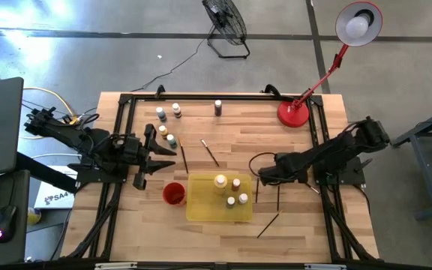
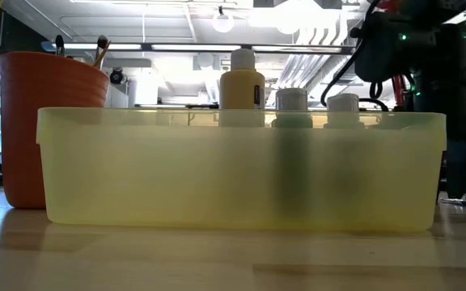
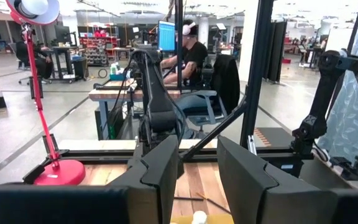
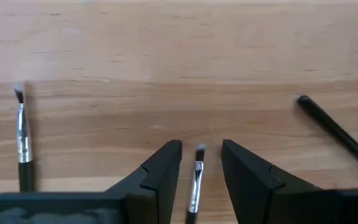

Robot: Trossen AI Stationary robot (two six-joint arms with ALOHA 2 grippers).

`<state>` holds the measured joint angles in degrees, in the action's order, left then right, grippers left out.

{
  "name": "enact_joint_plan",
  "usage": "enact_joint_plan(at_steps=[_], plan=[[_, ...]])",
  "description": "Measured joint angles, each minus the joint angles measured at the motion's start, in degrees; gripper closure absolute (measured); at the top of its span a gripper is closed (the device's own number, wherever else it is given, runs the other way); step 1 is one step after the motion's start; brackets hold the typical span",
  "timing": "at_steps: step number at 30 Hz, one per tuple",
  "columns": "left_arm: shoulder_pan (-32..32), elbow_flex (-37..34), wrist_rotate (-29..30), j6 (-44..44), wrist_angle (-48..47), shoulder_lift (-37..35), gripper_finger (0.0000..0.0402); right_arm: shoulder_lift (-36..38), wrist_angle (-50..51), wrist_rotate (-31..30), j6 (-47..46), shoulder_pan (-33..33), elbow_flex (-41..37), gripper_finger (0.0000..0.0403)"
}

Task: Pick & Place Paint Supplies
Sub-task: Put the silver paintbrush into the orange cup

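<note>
My right gripper [image 4: 201, 148] points down just right of the yellow tray [image 1: 201, 208] and is open. Its fingers stand on either side of a thin dark paintbrush [image 4: 195, 180] that lies flat on the wood, without touching it. Two more brushes lie beside it, one [image 4: 22, 140] on one side and one [image 4: 337, 130] on the other. In the tray stand a larger yellowish bottle [image 1: 220, 181] and three small ones [image 1: 236, 184]. Several bottles [image 1: 171, 139] stand on the table at the far left. My left gripper [image 3: 197, 180] is raised at the left, open, with nothing between its fingers.
A red cup [image 1: 173, 193] with brushes in it stands at the tray's left side. A red desk lamp [image 1: 293, 112] stands at the far right. More brushes [image 1: 210, 152] lie mid-table and another [image 1: 268, 223] lies near the front edge.
</note>
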<state>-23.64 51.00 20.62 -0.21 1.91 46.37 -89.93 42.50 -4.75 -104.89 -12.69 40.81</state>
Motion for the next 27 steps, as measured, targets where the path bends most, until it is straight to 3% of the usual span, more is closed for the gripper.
enact_joint_plan(at_steps=[5,15,27], plan=[[0.0,-0.02,-0.09,-0.02,-0.85,0.0,0.0288,0.02,-0.82,-0.07,-0.27,0.09,-0.89,0.0294],[0.0,-0.02,2.03,0.39,-0.83,0.0,0.0288,0.42,-1.86,-0.35,0.24,0.07,-0.98,0.0393],[0.0,-0.02,1.99,0.39,-0.83,0.0,0.0288,0.37,-1.35,-0.98,2.66,0.05,-1.02,0.0399]])
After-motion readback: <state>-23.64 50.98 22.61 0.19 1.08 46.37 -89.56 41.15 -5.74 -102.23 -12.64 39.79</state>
